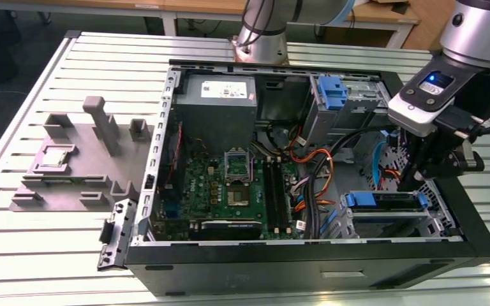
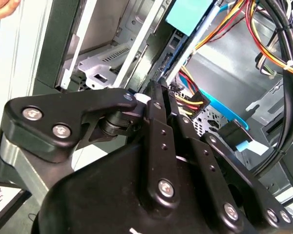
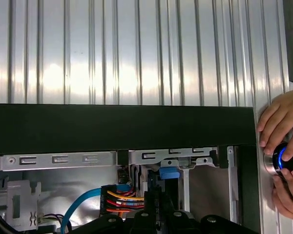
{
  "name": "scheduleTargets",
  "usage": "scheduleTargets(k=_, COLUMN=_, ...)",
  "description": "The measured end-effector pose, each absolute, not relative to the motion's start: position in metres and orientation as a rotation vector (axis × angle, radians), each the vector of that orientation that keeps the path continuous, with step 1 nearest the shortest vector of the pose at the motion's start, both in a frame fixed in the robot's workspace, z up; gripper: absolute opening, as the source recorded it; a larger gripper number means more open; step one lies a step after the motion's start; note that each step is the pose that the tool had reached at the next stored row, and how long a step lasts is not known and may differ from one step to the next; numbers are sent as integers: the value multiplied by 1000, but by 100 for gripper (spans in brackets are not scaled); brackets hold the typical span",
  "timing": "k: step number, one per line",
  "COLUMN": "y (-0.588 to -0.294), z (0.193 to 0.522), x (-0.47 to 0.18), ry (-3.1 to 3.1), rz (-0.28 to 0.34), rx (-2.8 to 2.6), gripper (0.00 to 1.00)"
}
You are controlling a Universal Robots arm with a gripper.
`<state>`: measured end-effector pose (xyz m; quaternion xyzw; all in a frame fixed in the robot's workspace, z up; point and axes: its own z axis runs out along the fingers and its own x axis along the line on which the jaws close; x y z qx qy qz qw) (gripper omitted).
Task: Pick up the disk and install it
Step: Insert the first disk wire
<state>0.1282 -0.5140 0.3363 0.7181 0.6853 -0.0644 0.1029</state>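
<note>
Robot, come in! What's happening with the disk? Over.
Gripper low inside the case, just beside disk. Disk standing on edge in its bay. Orange cables close by.

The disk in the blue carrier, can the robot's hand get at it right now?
Probably yes. The hand hangs inside the open case, close by the disk, whose top lies uncovered. The cables run to the exterior view's left of it, not across it.
</note>
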Motion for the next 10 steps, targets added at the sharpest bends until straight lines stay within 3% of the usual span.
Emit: scheduleTargets(k=10, y=-519, z=333, x=125, ry=2040, rz=-156, rx=2140, gripper=16)
